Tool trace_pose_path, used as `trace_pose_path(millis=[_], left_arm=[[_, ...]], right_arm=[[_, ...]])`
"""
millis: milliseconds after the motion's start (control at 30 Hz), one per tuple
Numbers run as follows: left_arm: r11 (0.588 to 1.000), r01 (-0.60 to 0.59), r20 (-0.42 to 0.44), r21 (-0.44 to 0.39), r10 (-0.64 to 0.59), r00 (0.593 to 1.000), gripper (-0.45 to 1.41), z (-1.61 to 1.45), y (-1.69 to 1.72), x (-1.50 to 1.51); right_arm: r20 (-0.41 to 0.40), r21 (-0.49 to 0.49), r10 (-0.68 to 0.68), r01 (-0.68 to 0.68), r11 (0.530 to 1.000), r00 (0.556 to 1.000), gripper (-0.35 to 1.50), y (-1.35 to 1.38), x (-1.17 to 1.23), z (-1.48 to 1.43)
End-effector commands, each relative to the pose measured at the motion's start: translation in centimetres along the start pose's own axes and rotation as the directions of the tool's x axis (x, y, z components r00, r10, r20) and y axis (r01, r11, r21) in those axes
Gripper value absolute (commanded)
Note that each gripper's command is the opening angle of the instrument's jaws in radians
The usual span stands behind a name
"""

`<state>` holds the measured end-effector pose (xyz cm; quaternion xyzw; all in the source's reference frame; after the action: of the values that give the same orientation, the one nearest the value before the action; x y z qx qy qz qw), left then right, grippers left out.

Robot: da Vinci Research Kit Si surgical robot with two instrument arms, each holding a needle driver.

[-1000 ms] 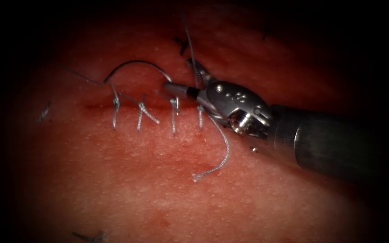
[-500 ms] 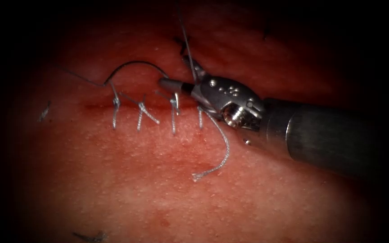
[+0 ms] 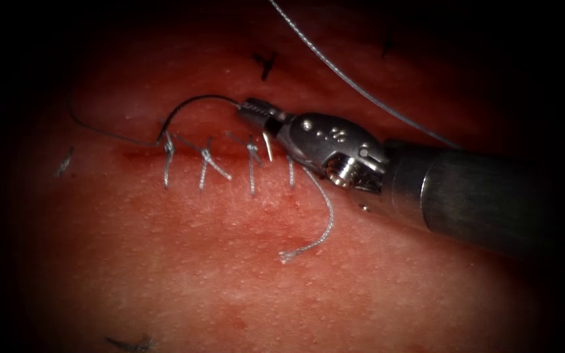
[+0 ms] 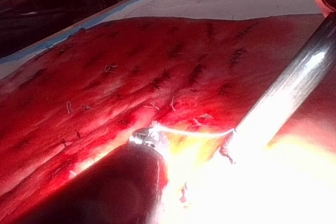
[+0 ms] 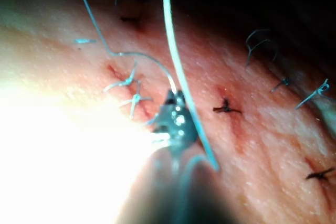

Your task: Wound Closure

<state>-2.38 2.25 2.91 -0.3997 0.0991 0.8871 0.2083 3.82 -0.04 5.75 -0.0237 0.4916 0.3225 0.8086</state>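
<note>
Grips the needle [image 3: 204, 96] part-way along its curve in the right tool's [image 3: 251, 110] closed jaws, seemingly lifting it off the tissue [image 3: 230, 274] beyond the stitched cut [image 3: 142, 154], not buried; cannot tell what the left tool [image 4: 144, 139] holds.

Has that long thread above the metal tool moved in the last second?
Yes. The thread stood steeply by the right tool over the stitches; now it slants from above them toward the right, across the tissue.

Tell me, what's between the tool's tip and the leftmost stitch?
The curved needle, the right tool gripping it part-way along, lying on the tissue: endoscope view.
</note>
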Motion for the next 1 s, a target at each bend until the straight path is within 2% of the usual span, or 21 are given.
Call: trace_pose_path(millis=[33, 67, 133, 300, 367, 400, 600, 667, 800, 1000], left_arm=[[1.000, -0.001, -0.007, 0.004, 0.001, 1.000, -0.45, 0.08, -0.05, 0.05], [1.000, -0.001, -0.015, 0.011, 0.001, 1.000, -0.45, 0.06, -0.07, 0.02], [1.000, -0.003, -0.024, 0.011, 0.003, 1.000, -0.45, 0.04, -0.08, -0.02], [0.999, -0.008, 0.000, 0.035, 0.008, 1.000, -0.45, -0.01, -0.22, -0.20], [0.999, -0.010, 0.002, 0.039, 0.010, 1.000, -0.45, 0.06, -0.33, -0.31], [0.999, -0.010, 0.002, 0.039, 0.010, 1.000, -0.45, 0.06, -0.33, -0.31], [0.995, -0.030, 0.036, 0.096, 0.026, 0.999, -0.45, 0.10, -0.69, -0.70], [0.986, -0.087, 0.067, 0.139, 0.078, 0.995, -0.45, 0.09, -0.85, -0.84], [0.973, -0.128, 0.107, 0.192, 0.108, 0.988, -0.45, 0.06, -1.06, -1.06], [0.969, -0.132, 0.108, 0.208, 0.111, 0.988, -0.45, 0.07, -1.13, -1.13]], right_arm=[[-0.012, -0.001, 0.003, -0.003, 1.000, 1.000, 0.98, 0.05, 0.07, 0.05], [-0.014, 0.008, 0.006, -0.005, 1.000, 1.000, 1.33, 0.10, 0.09, -0.03], [-0.031, 0.018, 0.003, -0.002, 1.000, 1.000, 1.38, 0.11, 0.06, -0.18], [-0.023, 0.008, -0.001, 0.001, 1.000, 1.000, 1.38, 0.19, -0.04, -0.66], [-0.031, -0.015, 0.005, -0.005, 1.000, 1.000, 1.38, 0.36, -0.07, -0.90], [-0.031, -0.015, 0.005, -0.005, 1.000, 1.000, 1.38, 0.36, -0.07, -0.90], [-0.008, -0.049, -0.003, 0.003, 0.999, 1.000, 1.40, 0.62, -0.24, -1.32], [0.003, -0.065, -0.009, 0.009, 0.998, 1.000, 1.40, 0.66, -0.32, -1.44], [0.016, -0.103, -0.019, 0.021, 0.994, 1.000, 1.40, 0.66, -0.47, -1.56], [0.016, -0.106, -0.024, 0.025, 0.994, 1.000, 1.40, 0.64, -0.57, -1.55]])
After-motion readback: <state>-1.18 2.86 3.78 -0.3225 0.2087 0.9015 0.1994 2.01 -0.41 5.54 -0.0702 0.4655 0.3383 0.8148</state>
